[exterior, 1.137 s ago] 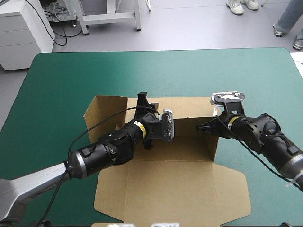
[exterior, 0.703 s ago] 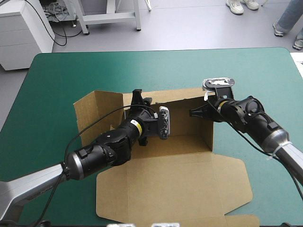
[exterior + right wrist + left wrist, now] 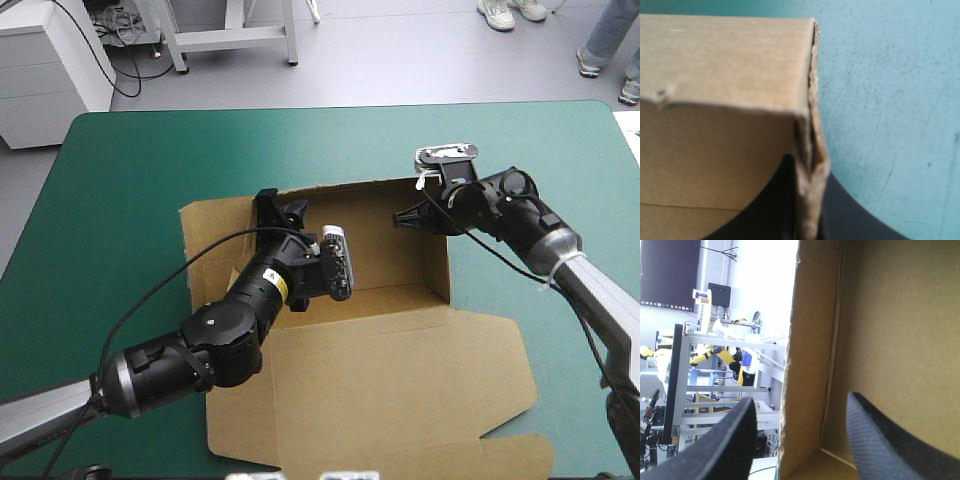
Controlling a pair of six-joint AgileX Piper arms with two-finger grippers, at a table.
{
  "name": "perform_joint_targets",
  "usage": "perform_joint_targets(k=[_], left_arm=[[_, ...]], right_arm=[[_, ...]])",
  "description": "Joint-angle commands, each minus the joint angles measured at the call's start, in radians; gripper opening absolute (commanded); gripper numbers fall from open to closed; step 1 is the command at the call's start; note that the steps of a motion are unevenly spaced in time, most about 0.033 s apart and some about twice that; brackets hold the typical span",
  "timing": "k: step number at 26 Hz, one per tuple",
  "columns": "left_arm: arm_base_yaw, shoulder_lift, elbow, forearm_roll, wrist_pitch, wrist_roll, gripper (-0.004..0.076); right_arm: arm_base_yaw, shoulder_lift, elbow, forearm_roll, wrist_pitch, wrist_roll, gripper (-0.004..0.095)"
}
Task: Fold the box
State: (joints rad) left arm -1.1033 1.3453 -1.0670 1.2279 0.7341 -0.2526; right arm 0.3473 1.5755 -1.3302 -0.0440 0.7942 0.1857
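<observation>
A: While its far and right walls stand raised, the brown cut-board box (image 3: 390,255) sits mid-worktop (image 3: 130,160), with its lid panel (image 3: 400,380) flat toward the near edge.

B: Right tool (image 3: 402,217) clenched on the far-right corner. Left tool (image 3: 280,203) released, black fingers (image 3: 730,440) straddling an upright board edge at the far-left corner.

A: Advice: pinch squarely on the crease. The board is matte and frayed at its cuts, and looks likely to buckle off-line.

Readable text: none in any view.
Small yellow band (image 3: 284,284) on the left arm's wrist, any print on it too small to make out. Brown cut-board box (image 3: 380,370), faces plain in both wrist views. Teal-green counter cover (image 3: 130,160) unmarked.
</observation>
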Motion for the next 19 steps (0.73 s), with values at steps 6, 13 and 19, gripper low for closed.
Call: perform_joint_targets(k=[6, 13, 19], left_arm=[[0.052, -0.093, -0.116, -0.258, 0.010, 0.104, 0.0384], [0.052, -0.189, -0.124, -0.421, 0.043, 0.181, 0.0336], [0.130, -0.202, -0.124, -0.575, 0.159, 0.274, 0.0064]], right_arm=[[-0.053, 0.217, -0.394, -0.035, 0.442, -0.119, -0.0012], [-0.064, 0.376, -0.531, -0.016, 0.457, -0.150, -0.0012], [-0.064, 0.442, -0.533, 0.024, 0.457, -0.153, -0.0012]])
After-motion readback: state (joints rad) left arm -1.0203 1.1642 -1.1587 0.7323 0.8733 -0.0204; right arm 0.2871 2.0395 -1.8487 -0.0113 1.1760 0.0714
